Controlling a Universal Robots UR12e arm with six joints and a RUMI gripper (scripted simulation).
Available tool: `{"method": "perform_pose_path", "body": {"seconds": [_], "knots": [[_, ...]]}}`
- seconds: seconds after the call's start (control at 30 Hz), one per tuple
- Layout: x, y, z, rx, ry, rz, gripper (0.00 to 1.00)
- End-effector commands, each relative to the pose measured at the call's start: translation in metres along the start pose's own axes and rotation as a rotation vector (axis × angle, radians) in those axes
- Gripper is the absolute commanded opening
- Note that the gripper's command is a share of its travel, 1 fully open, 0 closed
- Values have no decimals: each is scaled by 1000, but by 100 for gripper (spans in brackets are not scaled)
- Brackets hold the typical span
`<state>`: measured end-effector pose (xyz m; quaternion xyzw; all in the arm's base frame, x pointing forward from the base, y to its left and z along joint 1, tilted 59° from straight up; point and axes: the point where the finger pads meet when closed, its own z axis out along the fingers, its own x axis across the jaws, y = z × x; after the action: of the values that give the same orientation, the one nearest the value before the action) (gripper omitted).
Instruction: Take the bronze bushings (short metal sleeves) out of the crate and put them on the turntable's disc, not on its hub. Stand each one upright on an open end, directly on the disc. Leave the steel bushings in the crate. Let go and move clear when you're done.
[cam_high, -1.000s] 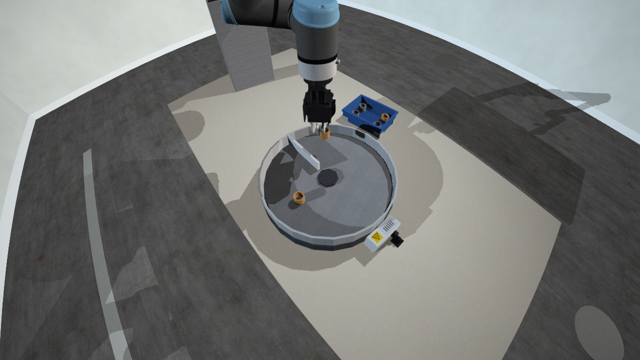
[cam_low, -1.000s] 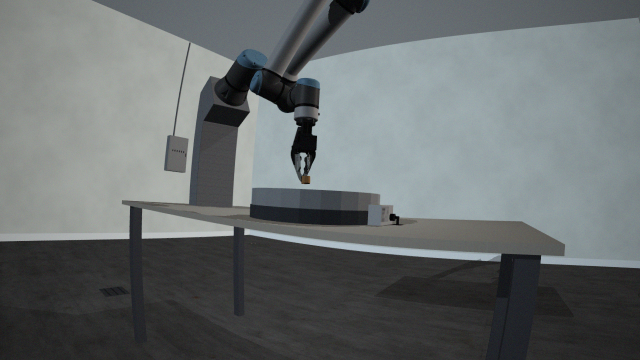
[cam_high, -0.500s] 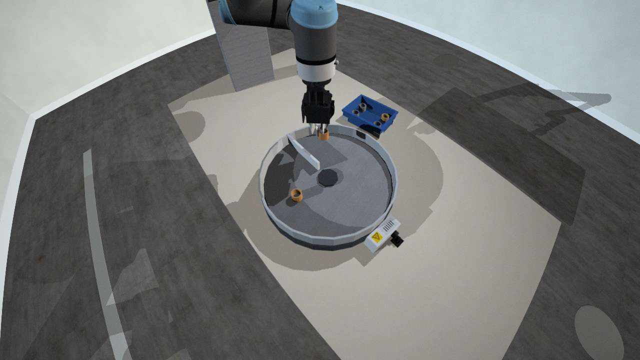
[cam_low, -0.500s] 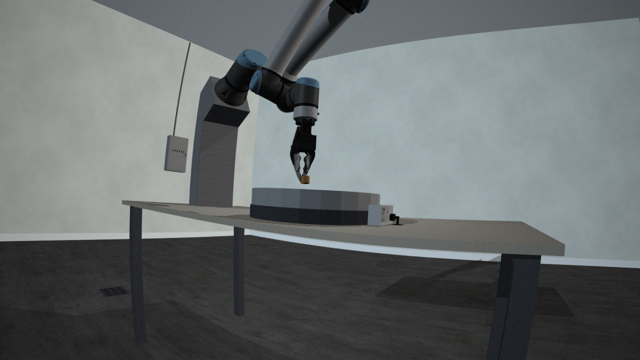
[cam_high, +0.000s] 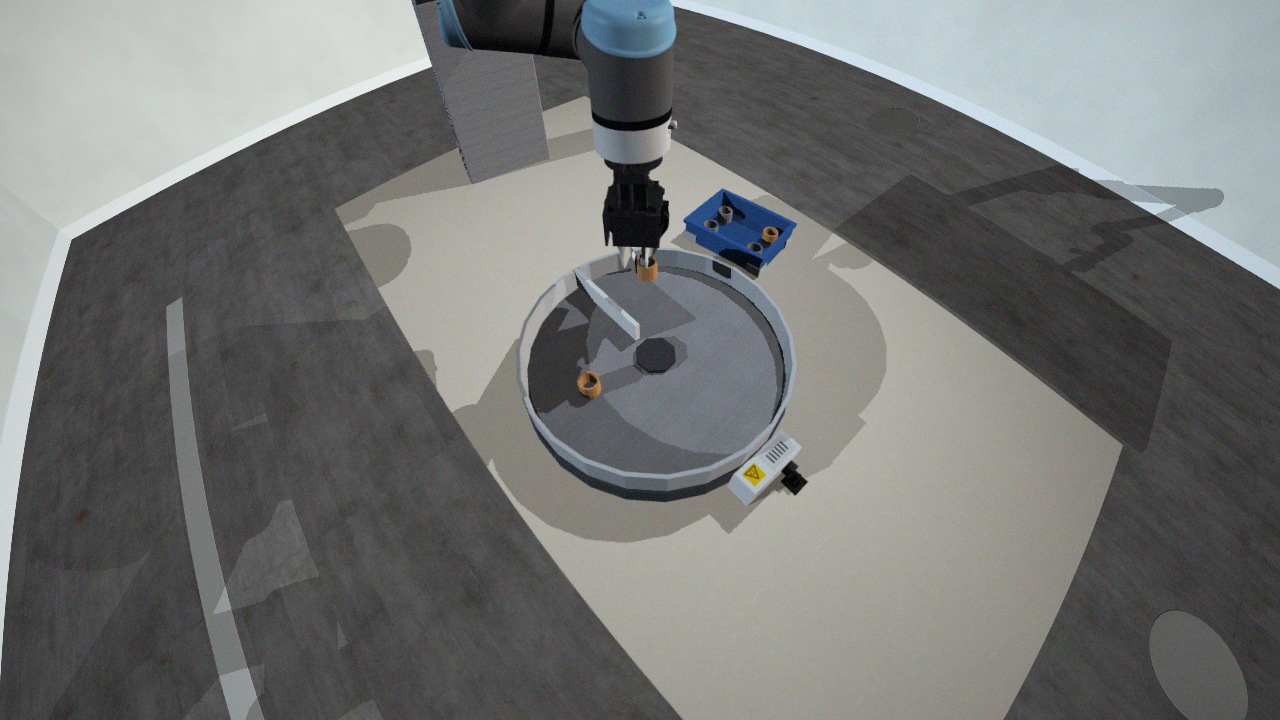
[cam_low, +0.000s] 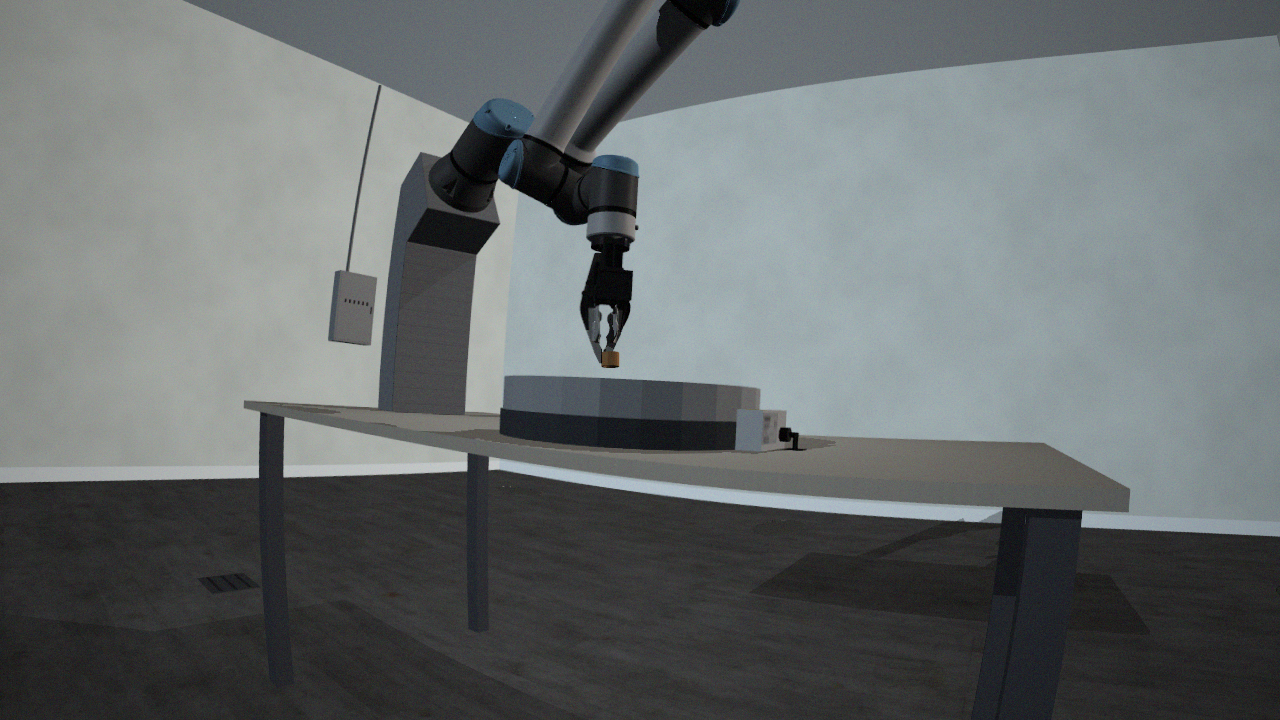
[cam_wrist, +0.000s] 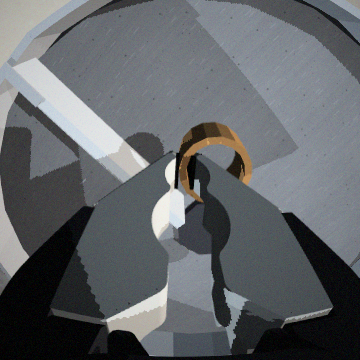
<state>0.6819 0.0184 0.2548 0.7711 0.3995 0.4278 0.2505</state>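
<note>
My gripper (cam_high: 637, 259) is shut on the wall of a bronze bushing (cam_high: 648, 268) and holds it above the far part of the turntable's disc (cam_high: 656, 362), inside the rim. In the wrist view the bushing (cam_wrist: 216, 154) hangs from the fingertips with its open end facing down. From the side the bushing (cam_low: 611, 358) hangs a little above the rim. A second bronze bushing (cam_high: 586, 381) stands upright on the disc at the front left, clear of the dark hub (cam_high: 657, 354). The blue crate (cam_high: 739, 225) behind the turntable holds one bronze bushing (cam_high: 769, 234) and steel ones (cam_high: 725, 214).
A white blade (cam_high: 606, 303) reaches from the rim toward the hub, just left of my gripper. A raised grey rim rings the disc. A white control box (cam_high: 763, 469) sits at the turntable's front right. The arm's grey pedestal (cam_high: 492, 107) stands at the back.
</note>
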Motion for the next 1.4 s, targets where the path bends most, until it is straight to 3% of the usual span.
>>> {"method": "perform_pose_path", "body": {"seconds": [0.0, 0.43, 0.73, 1.37], "knots": [[0, 0, 0, 0, 0, 0, 0], [0, 0, 0, 0, 0, 0, 0], [0, 0, 24, 0, 0, 0, 0], [0, 0, 24, 0, 0, 0, 0]]}}
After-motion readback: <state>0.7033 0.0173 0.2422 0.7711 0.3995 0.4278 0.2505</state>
